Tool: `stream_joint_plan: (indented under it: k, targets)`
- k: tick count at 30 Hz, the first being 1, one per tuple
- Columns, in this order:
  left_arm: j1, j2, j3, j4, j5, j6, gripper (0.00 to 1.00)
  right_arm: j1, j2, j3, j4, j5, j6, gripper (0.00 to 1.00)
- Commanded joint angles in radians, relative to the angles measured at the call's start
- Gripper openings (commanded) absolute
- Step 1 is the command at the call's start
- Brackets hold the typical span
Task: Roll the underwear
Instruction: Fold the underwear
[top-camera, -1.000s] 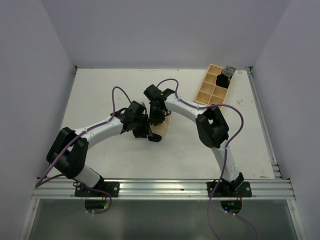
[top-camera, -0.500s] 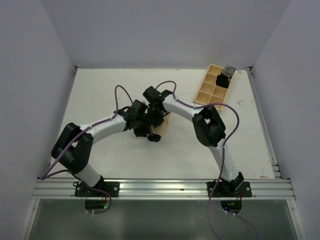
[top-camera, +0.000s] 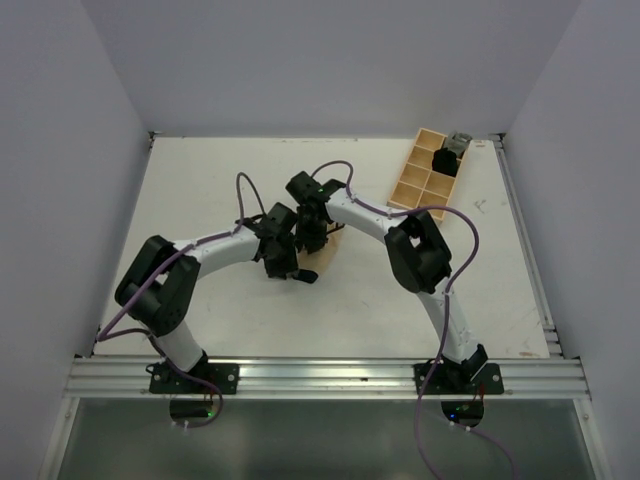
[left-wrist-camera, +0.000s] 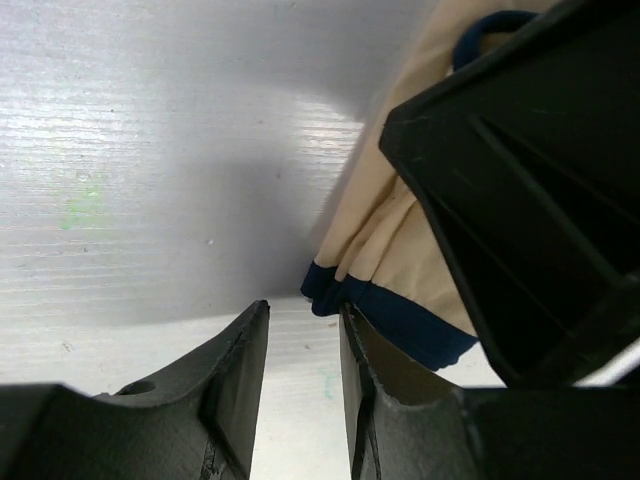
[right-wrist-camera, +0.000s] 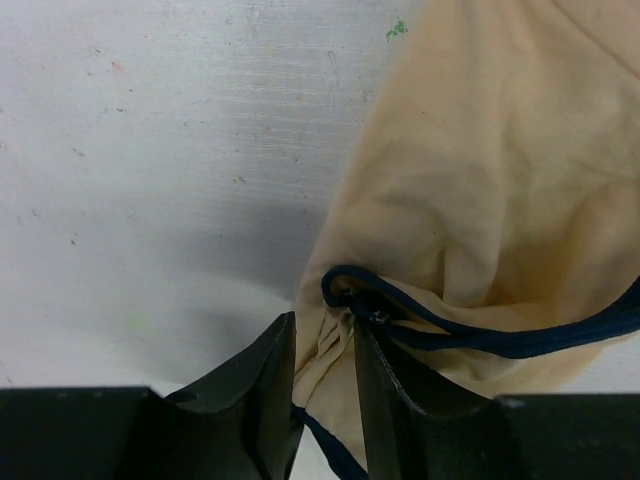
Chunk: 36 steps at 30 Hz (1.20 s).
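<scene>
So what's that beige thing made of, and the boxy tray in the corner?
The underwear looks like soft matte cloth, maybe cotton: it creases and bunches, with dark blue trim. The tray looks like pale bare wood, going by its tan colour and thin partitions.

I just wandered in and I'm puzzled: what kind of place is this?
Probably a robotics lab test cell: a left arm and right arm bolted to a metal rail, a white table boxed in by walls, and underwear to practise on.

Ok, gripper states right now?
Left gripper: slightly open, empty, at the edge of the underwear.
Right gripper: underwear between the jaws; whether it is gripped cannot be told.
</scene>
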Motion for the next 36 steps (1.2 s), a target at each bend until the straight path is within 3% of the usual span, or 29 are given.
stream_joint_plan:
  k: [1, 13, 18, 30, 36]
  targets:
    - [0.005, 0.015, 0.023, -0.03, -0.038, 0.007, 0.38, -0.003, -0.045, 0.005, 0.012, -0.006, -0.009, 0.34]
    - [0.006, -0.107, 0.074, -0.098, -0.067, -0.021, 0.38, -0.008, -0.05, -0.023, 0.036, 0.003, 0.06, 0.34]
    - [-0.001, -0.126, 0.083, -0.002, 0.003, -0.044, 0.39, -0.009, -0.065, -0.051, 0.064, 0.012, 0.126, 0.34]
    - [-0.035, -0.023, -0.001, 0.129, 0.029, -0.099, 0.39, -0.012, -0.082, -0.051, 0.067, 0.01, 0.136, 0.34]
    - [-0.037, 0.07, 0.008, 0.079, 0.009, -0.092, 0.37, -0.02, -0.088, -0.051, 0.082, -0.011, 0.128, 0.35]
